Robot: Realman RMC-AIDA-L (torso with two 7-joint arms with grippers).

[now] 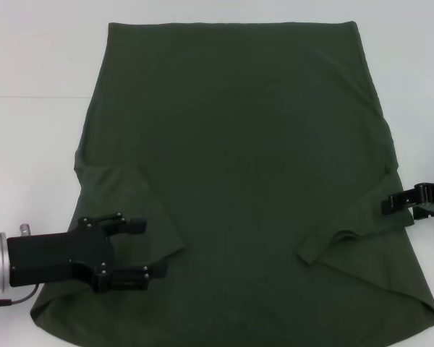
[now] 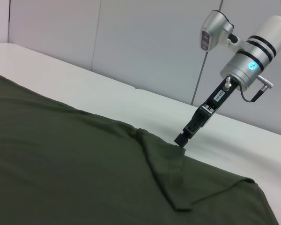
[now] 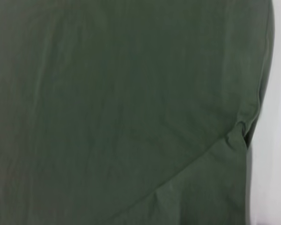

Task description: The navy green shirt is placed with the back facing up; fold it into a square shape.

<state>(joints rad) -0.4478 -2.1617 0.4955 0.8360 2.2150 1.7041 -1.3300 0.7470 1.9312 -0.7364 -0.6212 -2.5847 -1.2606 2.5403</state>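
Observation:
The navy green shirt lies flat on the white table, hem at the far side, both short sleeves turned inward onto the body. My left gripper hovers open over the folded left sleeve, near the shirt's near left corner, with nothing between its fingers. My right gripper sits at the shirt's right edge beside the folded right sleeve. The left wrist view shows the shirt and the right gripper, its tip down at the cloth's edge. The right wrist view is filled by shirt fabric with a fold crease.
The white table shows bare to the left, right and far side of the shirt. A pale wall stands behind the table in the left wrist view. A strip of table borders the cloth.

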